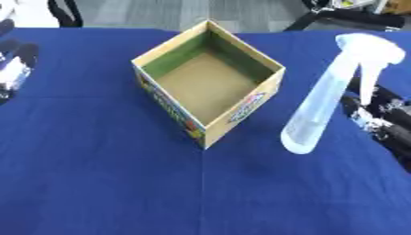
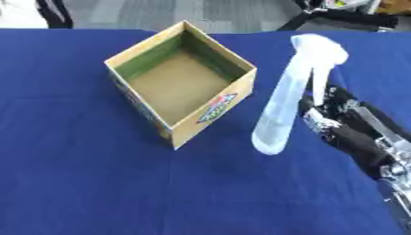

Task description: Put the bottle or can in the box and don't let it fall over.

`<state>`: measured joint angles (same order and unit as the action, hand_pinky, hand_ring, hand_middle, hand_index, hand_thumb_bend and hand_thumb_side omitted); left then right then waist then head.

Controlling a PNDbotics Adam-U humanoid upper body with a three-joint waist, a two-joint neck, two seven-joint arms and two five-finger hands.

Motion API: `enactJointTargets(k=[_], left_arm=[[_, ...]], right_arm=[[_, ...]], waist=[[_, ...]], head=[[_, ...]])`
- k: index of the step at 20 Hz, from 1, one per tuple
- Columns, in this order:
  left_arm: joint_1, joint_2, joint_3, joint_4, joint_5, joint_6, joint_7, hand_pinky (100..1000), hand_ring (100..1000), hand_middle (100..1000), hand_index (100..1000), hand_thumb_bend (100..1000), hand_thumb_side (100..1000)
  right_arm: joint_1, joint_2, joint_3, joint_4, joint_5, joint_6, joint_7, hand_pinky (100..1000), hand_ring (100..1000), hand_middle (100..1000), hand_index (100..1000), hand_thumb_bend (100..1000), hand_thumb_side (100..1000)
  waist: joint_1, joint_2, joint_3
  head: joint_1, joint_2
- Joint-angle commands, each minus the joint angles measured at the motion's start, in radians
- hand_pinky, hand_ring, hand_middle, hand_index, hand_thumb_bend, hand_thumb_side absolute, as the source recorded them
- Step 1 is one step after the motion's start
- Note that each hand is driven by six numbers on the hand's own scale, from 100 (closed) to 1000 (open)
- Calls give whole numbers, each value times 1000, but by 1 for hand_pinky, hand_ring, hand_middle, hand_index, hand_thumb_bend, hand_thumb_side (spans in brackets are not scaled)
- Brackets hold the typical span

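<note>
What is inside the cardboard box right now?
Nothing: the cardboard box shows only its bare brown floor. The spray bottle is outside, right of it.

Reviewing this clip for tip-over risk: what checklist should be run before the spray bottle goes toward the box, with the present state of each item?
1. Box open on top, inside empty: ok.
2. Box upright on the blue cloth: ok.
3. Spray bottle upright: ok, it stands on its base.
4. Right hand at the bottle: ok, it sits right beside it; whether its fingers close round it: cannot tell.
5. Bottle apart from the box wall: ok, cloth shows between them.
6. Left hand away from the box, at the left edge: ok.
</note>
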<state>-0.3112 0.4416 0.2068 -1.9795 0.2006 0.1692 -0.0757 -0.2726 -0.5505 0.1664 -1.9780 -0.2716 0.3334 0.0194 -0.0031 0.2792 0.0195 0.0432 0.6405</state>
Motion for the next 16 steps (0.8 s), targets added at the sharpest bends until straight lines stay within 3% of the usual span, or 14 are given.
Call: enactJointTargets(k=[1,16], left_arm=[[-13,27,3,-20,6,-2,-2,1000,1000,1000,953,361,199],[-15,24,1,-20,7,-1,-5,1000,1000,1000,951,357,202]], right_arm=[[-12,-33,-7,-22,23,13,0,1000,1000,1000,1000,100,441],[-52,-46,11,-22,10,57,26,1000,1000,1000,1000,100,453]], waist=[[1,-12,1],[2,-11,6]], head=[[-2,0],[-11,-1]])
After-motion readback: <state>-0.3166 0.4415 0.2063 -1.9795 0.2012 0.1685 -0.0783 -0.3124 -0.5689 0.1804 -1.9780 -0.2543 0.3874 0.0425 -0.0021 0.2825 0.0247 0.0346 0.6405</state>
